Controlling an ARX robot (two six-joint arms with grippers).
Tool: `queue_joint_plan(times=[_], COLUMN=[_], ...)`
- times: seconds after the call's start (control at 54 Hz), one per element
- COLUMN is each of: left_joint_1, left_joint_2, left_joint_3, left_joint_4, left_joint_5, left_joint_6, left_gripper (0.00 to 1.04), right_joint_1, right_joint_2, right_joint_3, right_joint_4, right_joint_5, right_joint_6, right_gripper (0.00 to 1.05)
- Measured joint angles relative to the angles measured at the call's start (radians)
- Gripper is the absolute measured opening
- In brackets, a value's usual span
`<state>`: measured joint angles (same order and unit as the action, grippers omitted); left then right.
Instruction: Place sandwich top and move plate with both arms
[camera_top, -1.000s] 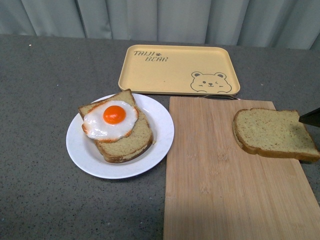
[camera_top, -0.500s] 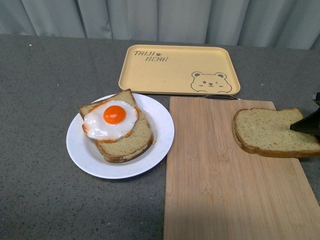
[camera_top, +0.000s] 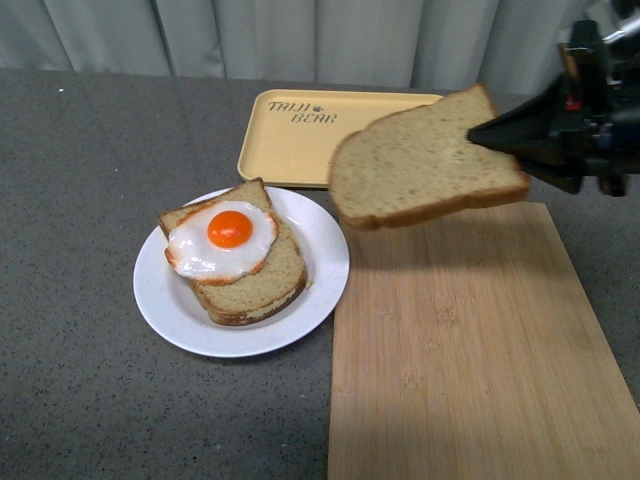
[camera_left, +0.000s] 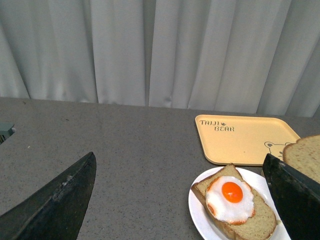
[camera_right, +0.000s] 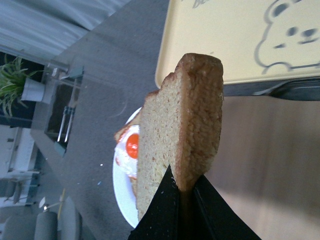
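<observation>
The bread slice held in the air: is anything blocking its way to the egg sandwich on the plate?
Nothing visible does. The sandwich top, held in the right gripper, hangs in mid-air; only open air lies between it and the egg on the plate.

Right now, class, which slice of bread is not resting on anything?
The plain slice pinched in the right claw, held in the air above the wooden board. The other slice lies on the white plate under the fried egg.
</observation>
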<state>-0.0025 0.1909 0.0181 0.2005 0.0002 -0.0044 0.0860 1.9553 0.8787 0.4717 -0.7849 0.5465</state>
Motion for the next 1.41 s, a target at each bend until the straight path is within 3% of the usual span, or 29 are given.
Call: queue_joint_plan(times=[0.111, 0.296, 0.593, 0.926, 1.074, 1.111, 1.167, 1.259, 1.315, 1.407], left_joint_1=[0.0, 0.0, 0.0, 0.0, 0.0, 0.0, 0.0, 0.0, 0.0, 0.0], left_joint_2=[0.0, 0.0, 0.0, 0.0, 0.0, 0.0, 0.0, 0.0, 0.0, -0.002], left_joint_3=[0.0, 0.0, 0.0, 0.0, 0.0, 0.0, 0.0, 0.0, 0.0, 0.0], left_joint_4=[0.0, 0.0, 0.0, 0.0, 0.0, 0.0, 0.0, -0.002, -0.002, -0.003], left_joint_5=[0.0, 0.0, 0.0, 0.0, 0.0, 0.0, 0.001, -0.002, -0.004, -0.003], left_joint_6=[0.0, 0.0, 0.0, 0.0, 0.0, 0.0, 0.0, 0.0, 0.0, 0.0], left_gripper=[0.98, 0.98, 0.98, 0.98, 0.98, 0.98, 0.98, 0.98, 0.98, 0.98], right_joint_1=[0.121, 0.229, 0.293, 0.214, 0.195, 0.207, 0.225, 0.219, 0.198, 0.159], right_joint_2=[0.096, 0.218, 0.316, 0.122, 0.086, 0.102, 0.126, 0.108, 0.058, -0.057], right_joint_3=[0.085, 0.199, 0.289, 0.127, 0.119, 0.085, -0.02, -0.184, -0.263, -0.356], right_joint_4=[0.047, 0.045, -0.034, -0.077, -0.063, 0.058, 0.378, 0.705, 0.832, 0.908], right_joint_5=[0.006, 0.007, 0.045, 0.237, 0.273, 0.397, 0.716, 0.97, 1.032, 1.025], right_joint_6=[0.093, 0.153, 0.167, -0.071, -0.113, -0.163, -0.284, -0.43, -0.475, -0.512], right_gripper=[0.02, 0.02, 0.04, 0.64, 0.88, 0.86, 0.75, 0.61, 0.52, 0.38])
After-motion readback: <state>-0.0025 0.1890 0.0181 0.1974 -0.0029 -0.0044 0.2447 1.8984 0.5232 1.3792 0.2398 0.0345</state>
